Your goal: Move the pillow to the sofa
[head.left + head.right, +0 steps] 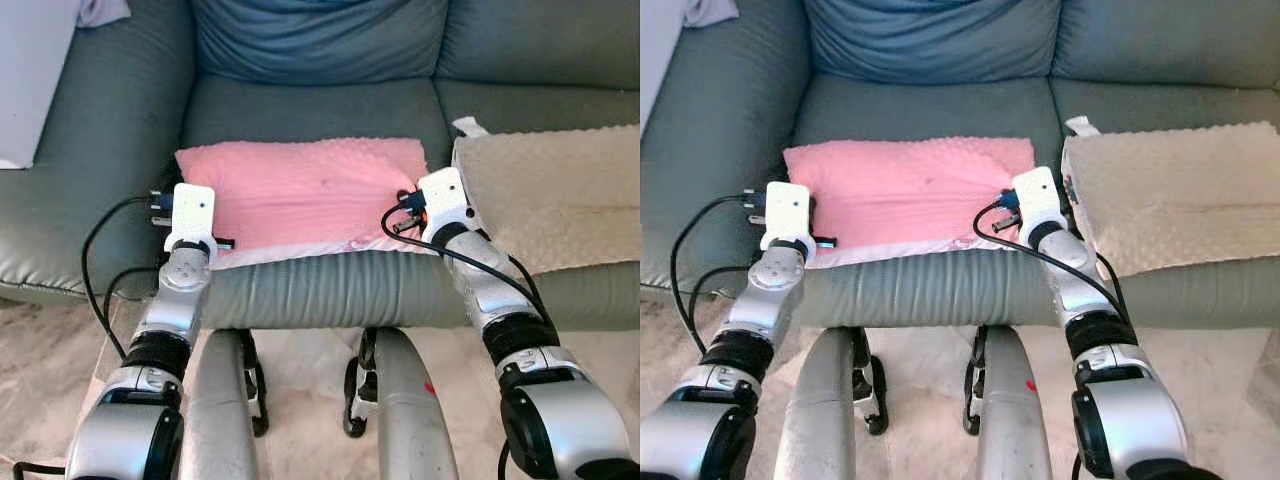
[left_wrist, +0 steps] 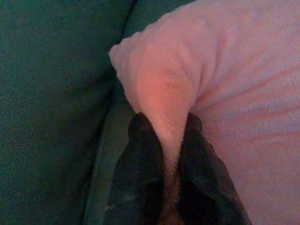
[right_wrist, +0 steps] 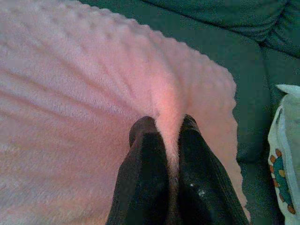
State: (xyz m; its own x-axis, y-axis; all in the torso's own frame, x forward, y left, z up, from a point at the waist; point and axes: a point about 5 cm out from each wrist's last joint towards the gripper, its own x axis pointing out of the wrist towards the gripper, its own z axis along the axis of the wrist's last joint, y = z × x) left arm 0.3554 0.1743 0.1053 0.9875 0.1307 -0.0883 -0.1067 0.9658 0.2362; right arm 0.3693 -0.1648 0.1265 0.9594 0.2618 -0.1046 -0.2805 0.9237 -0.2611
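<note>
Pillow down on the sofa (image 1: 320, 300), release left.
My left gripper (image 2: 169, 140) and right gripper (image 3: 166, 133) each pinch a fold of the pink pillow (image 1: 300, 190) (beige cushion (image 1: 550, 190) just beside).

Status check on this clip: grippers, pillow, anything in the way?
Left gripper and right gripper both pinching the pink pillow. Pillow lying flat on the sofa seat. Beige pillow beside it, apart.
</note>
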